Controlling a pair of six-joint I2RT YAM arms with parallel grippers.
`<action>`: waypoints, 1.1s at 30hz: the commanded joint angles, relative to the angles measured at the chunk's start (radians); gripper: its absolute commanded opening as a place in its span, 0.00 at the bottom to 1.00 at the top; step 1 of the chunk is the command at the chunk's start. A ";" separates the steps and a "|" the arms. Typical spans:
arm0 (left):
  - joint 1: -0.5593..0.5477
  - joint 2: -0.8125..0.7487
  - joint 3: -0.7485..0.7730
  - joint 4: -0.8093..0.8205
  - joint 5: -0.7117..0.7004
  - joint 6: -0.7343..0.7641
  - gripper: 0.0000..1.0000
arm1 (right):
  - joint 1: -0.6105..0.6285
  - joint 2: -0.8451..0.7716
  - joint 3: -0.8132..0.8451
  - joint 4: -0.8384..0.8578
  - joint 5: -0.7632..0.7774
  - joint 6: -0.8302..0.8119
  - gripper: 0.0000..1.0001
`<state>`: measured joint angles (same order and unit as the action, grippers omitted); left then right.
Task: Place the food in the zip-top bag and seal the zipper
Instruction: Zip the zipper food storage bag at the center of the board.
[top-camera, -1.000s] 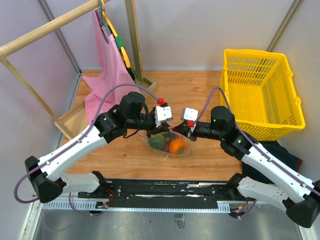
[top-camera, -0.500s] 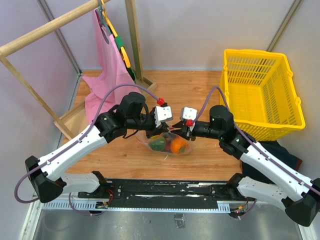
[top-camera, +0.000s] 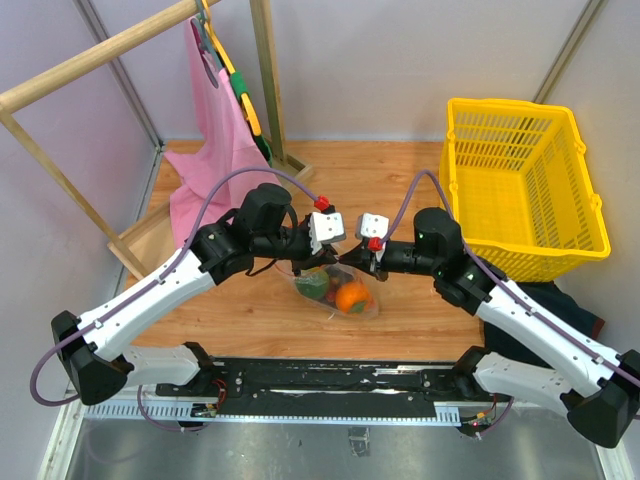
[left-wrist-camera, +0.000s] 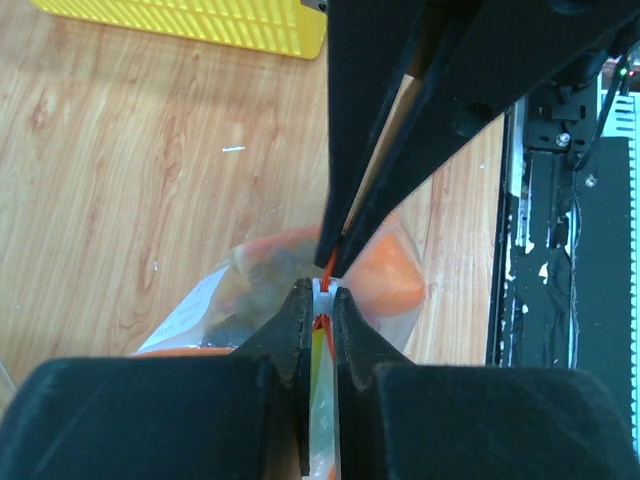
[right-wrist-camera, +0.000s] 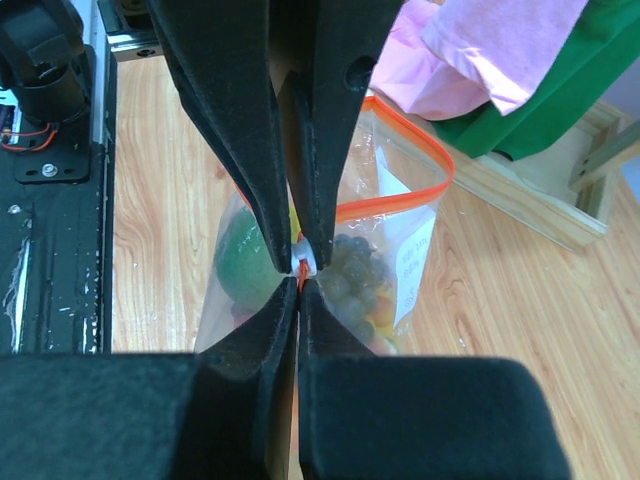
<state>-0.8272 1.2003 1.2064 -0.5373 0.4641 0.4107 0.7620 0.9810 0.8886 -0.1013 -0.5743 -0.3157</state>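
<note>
Both arms are reaching in over the middle of the desk (top-camera: 390, 170), tips meeting head-on.

Left fingers (left-wrist-camera: 300, 325) are pinching nearly shut on the zipper (right-wrist-camera: 400, 200), the thin orange-red strip showing between the tips. The small white slider (left-wrist-camera: 322, 290) is sitting right at those tips.

Right fingers (right-wrist-camera: 280, 320) are closing tight on the same strip from the opposite side, just beside the left pair, almost touching them.

The zip-top bag (top-camera: 335, 290) is hanging under the two pairs of fingers, near the front edge of the desk. Cannot tell whether its bottom is resting on the wood.

The mouth is gaping beyond the pinch point, with the strip looping open in the right wrist view.

Inside the bag a grape bunch (right-wrist-camera: 355, 275) is pressing against the white label (right-wrist-camera: 412, 258), a green lime (right-wrist-camera: 240, 262) is lying alongside, and an orange persimmon (top-camera: 350, 297) is showing from above.

The yellow basket (top-camera: 520, 102) is standing well apart at the right. A pink cloth (top-camera: 210, 130) is hanging from the wooden rack (top-camera: 90, 65) at the back left.
</note>
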 joint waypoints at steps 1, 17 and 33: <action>-0.004 -0.036 -0.009 0.011 -0.023 -0.013 0.05 | -0.012 -0.071 -0.014 0.025 0.089 -0.013 0.00; -0.004 -0.046 -0.022 0.011 -0.050 -0.029 0.02 | -0.011 -0.099 -0.033 0.032 0.061 0.003 0.04; -0.004 -0.008 0.012 0.016 0.054 -0.015 0.00 | -0.011 0.022 0.011 0.035 -0.035 -0.034 0.20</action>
<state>-0.8333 1.1893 1.1873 -0.5278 0.4839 0.3855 0.7620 0.9798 0.8600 -0.0780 -0.5823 -0.3210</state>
